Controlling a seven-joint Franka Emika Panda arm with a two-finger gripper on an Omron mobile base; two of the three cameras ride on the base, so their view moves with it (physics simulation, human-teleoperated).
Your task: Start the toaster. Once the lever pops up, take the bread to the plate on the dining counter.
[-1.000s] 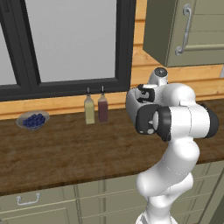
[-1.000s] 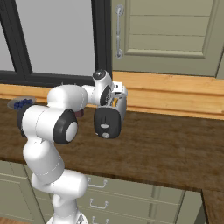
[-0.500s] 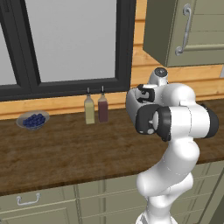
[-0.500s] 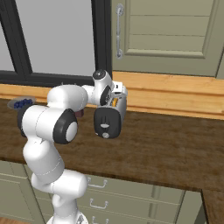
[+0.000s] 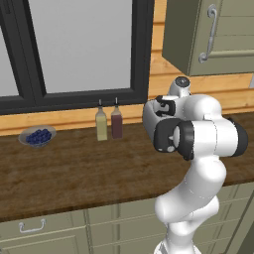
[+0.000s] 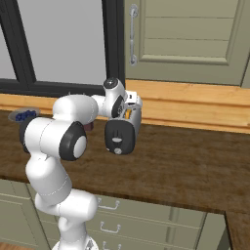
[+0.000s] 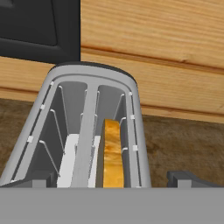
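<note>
The arm [image 5: 198,144] bends forward over the wooden surface [image 5: 74,173], with its hand low near the back wall, just above the toaster [image 7: 87,131]. In the hand view the toaster sits right below, its two slots open toward the camera. The bread [image 7: 112,153] stands upright in the right-hand slot, its golden edge showing against the grey inner wall, while the left slot shows a pale strip at its bottom. In the right base view the toaster stands in plain view in front of the wrist. The jaws are released, spread wide on either side of the toaster top and holding nothing; one dark fingertip [image 7: 186,178] shows at the lower right of the hand view.

Further left on the surface, two bottles [image 5: 109,123] stand side by side below the window [image 5: 79,49], and a bowl of blueberries [image 5: 37,136] rests well apart from them.
</note>
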